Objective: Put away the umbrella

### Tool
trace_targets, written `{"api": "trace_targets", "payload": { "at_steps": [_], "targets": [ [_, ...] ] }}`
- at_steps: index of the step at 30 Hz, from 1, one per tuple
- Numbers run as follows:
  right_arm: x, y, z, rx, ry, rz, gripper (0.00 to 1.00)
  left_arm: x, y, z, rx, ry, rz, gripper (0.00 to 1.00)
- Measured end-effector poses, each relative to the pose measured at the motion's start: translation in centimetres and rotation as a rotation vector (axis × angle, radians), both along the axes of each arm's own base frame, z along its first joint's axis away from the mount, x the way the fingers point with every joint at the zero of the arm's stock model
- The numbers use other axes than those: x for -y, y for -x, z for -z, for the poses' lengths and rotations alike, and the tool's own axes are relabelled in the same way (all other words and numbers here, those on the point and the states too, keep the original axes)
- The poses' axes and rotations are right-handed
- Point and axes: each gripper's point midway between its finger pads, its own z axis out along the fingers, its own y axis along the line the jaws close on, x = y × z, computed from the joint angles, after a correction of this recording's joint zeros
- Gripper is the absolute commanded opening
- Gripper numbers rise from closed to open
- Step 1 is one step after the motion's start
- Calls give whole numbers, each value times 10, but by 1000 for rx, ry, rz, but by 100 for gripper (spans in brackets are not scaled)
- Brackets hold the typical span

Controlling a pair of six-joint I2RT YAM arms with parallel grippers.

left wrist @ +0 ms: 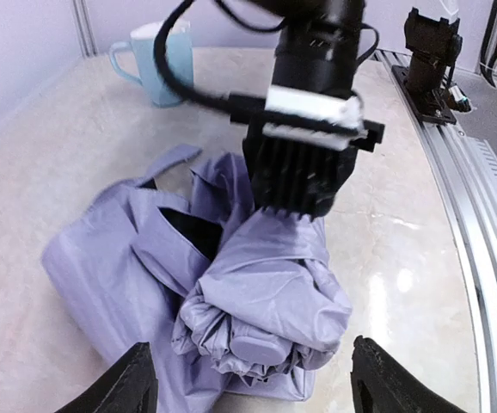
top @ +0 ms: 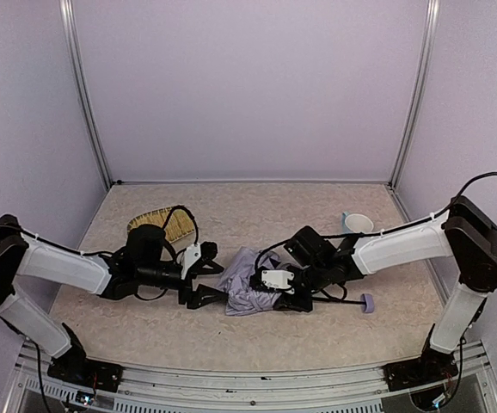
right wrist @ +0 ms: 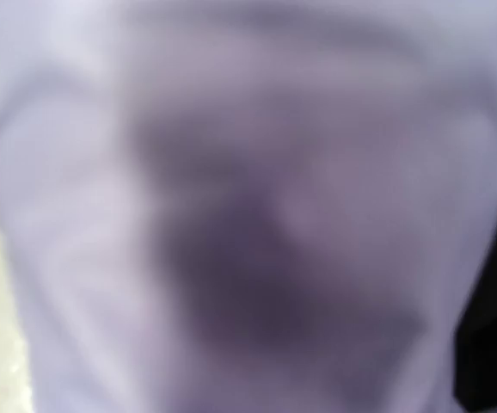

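The umbrella [top: 247,291] lies collapsed at the table's middle, its pale lavender fabric bunched. Its thin black shaft runs right to the small lavender handle [top: 366,302]. In the left wrist view the rolled fabric bundle [left wrist: 270,288] points its capped end at the camera. My left gripper [top: 202,277] is open, with its fingertips [left wrist: 132,379] either side of that end and not touching it. My right gripper [top: 290,295] comes from the right and is shut on the bundle's far part [left wrist: 293,206]. The right wrist view shows mostly blurred lavender fabric [right wrist: 231,215].
A woven straw tray [top: 162,224] lies at the back left, behind my left arm. A light blue mug [top: 358,223] stands at the back right and also shows in the left wrist view [left wrist: 158,60]. White walls close in three sides.
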Motion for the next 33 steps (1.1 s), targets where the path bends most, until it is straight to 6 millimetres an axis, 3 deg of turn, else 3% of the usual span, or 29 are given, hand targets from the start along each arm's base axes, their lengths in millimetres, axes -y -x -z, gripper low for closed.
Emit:
{"api": "trace_targets", "payload": {
  "at_steps": [4, 10, 12, 19, 23, 26, 33],
  "targets": [
    [2, 5, 9, -190, 33, -3, 12, -6, 11, -23, 215, 55, -11, 74],
    [-7, 17, 8, -422, 38, -51, 13, 16, 42, -18, 407, -30, 82, 77],
    [-7, 19, 8, -470, 35, -61, 14, 21, 44, -11, 447, -74, 101, 78],
    [-8, 19, 6, -650, 1, -81, 13, 39, 15, 30, 513, -280, 127, 79],
    [-8, 17, 7, -711, -3, -75, 15, 49, 9, 42, 488, -321, 148, 78],
    [-7, 16, 8, -733, -6, -69, 20, 56, 5, 48, 464, -344, 156, 73],
    [7, 11, 8, -743, -21, 7, 42, 75, -3, 58, 382, -399, 163, 63]
  ]
}}
